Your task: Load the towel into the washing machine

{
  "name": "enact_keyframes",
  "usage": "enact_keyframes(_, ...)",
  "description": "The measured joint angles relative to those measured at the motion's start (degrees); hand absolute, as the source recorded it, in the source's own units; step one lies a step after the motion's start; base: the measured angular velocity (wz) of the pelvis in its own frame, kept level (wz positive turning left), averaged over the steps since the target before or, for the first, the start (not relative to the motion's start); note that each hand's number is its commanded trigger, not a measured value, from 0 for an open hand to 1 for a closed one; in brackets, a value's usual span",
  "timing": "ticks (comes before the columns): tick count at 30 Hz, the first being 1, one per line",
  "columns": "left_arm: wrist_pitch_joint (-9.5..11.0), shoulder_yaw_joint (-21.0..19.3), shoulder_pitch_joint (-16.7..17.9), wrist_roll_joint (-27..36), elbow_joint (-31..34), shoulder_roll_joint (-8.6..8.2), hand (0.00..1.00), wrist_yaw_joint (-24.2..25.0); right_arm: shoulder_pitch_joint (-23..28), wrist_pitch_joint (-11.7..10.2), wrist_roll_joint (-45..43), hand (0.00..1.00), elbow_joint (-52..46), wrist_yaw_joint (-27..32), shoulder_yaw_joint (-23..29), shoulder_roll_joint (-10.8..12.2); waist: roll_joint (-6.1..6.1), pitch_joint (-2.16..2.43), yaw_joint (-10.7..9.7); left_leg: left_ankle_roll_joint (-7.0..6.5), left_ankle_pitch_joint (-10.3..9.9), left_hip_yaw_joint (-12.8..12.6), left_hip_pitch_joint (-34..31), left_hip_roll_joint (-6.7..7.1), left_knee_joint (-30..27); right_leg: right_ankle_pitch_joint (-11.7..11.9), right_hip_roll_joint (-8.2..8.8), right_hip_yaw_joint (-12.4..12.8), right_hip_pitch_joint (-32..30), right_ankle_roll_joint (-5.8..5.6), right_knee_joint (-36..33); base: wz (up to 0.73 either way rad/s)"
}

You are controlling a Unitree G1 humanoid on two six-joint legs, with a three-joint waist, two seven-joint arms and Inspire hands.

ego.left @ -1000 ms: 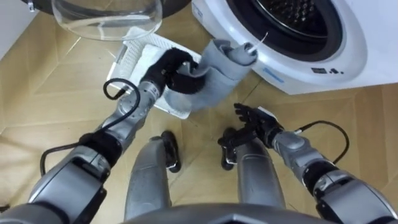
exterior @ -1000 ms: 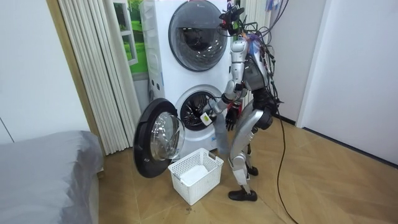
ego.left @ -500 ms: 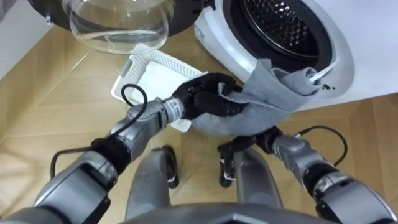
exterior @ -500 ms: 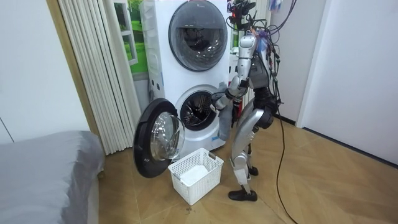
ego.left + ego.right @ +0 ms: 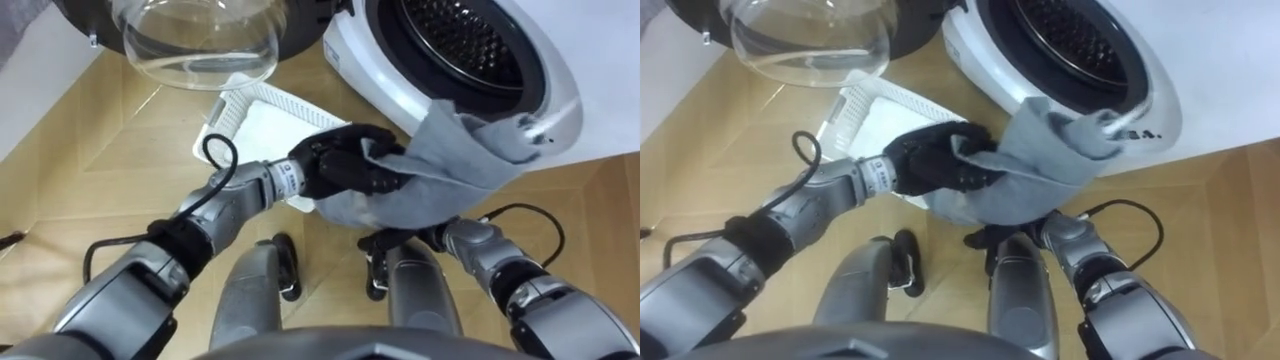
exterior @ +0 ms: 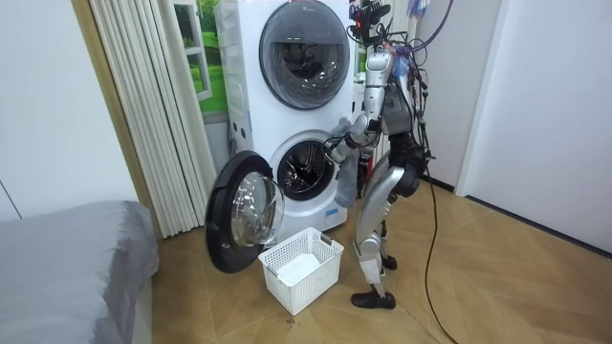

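- Left hand (image 5: 345, 172) is clenched around the grey towel (image 5: 440, 165).
- The towel's top corner lies on the washing machine (image 5: 400, 90) rim, with the drum mouth unobstructed above.
- A white basket (image 5: 245, 105) sits just behind the hand.

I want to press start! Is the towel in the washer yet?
Not quite. Done: the washer door is open, and the grey towel is out of the white basket. In hand: the left hand grips the towel, raised at the drum opening's lower rim. Left: push it inside and let go.
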State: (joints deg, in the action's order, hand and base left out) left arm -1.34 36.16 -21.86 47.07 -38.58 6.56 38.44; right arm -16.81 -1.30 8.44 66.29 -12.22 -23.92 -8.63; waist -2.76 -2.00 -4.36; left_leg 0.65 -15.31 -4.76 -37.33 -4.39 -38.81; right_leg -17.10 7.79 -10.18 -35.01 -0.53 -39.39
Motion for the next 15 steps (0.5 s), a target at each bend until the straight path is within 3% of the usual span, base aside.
enact_keyframes(2,0.0,-0.3,0.0,3.2,0.0,-1.57,1.0,0.0,0.0,0.0,0.0,1.0,-0.1,1.1,0.1,0.5,0.04,-0.02,0.1,0.0,0.0,0.0,0.0,-0.05,-0.2,0.0,-0.04,0.0,0.0,0.0,-0.1,0.0)
enact_keyframes(4,0.1,-0.5,0.0,5.1,0.0,-2.09,1.0,0.0,0.1,0.0,0.0,1.0,-0.1,1.5,0.1,1.0,0.09,-0.06,0.1,0.0,0.0,0.0,0.0,-0.13,-0.3,0.0,-0.11,0.0,0.0,0.01,-0.1,0.0)
enact_keyframes(15,0.4,-1.2,0.0,11.3,0.0,-2.02,1.0,0.1,0.0,-1.2,0.3,1.0,-0.4,3.6,1.8,1.7,0.69,-0.21,0.2,0.03,0.0,-0.5,0.0,-0.95,-0.4,0.6,-1.01,0.6,0.0,0.19,0.6,-0.04)
